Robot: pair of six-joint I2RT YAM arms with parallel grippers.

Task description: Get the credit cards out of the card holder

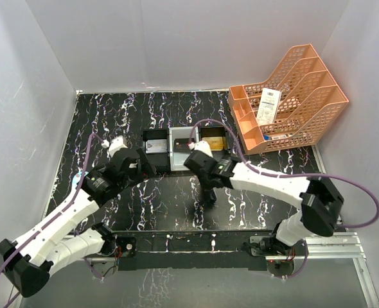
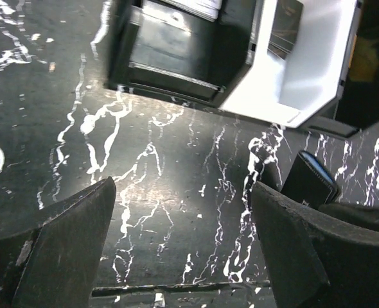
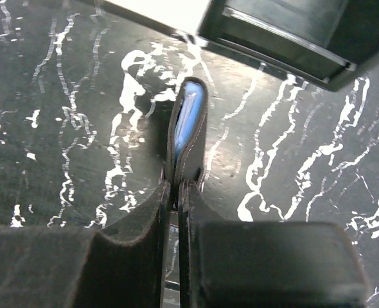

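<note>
My right gripper (image 1: 207, 191) is shut on the card holder (image 3: 188, 128), pinching its dark lower edge. The holder stands edge-on just above the table, its two panels slightly parted and blue inside. It also shows in the left wrist view (image 2: 309, 179) as a dark flap. In the right wrist view that gripper (image 3: 175, 186) has its jaws nearly together. My left gripper (image 1: 138, 163) is open and empty, just left of the holder (image 1: 207, 197), its jaws (image 2: 183, 212) wide over bare table. A grey card (image 1: 154, 146), a dark card (image 1: 180, 144) and a gold card (image 1: 212, 140) lie in the bins.
A row of three small bins (image 1: 171, 157), black, grey and black, stands just beyond both grippers. A large orange mesh file rack (image 1: 305, 83) stands at the back right with a white printed slip (image 1: 268, 106) in it. White walls close in the table.
</note>
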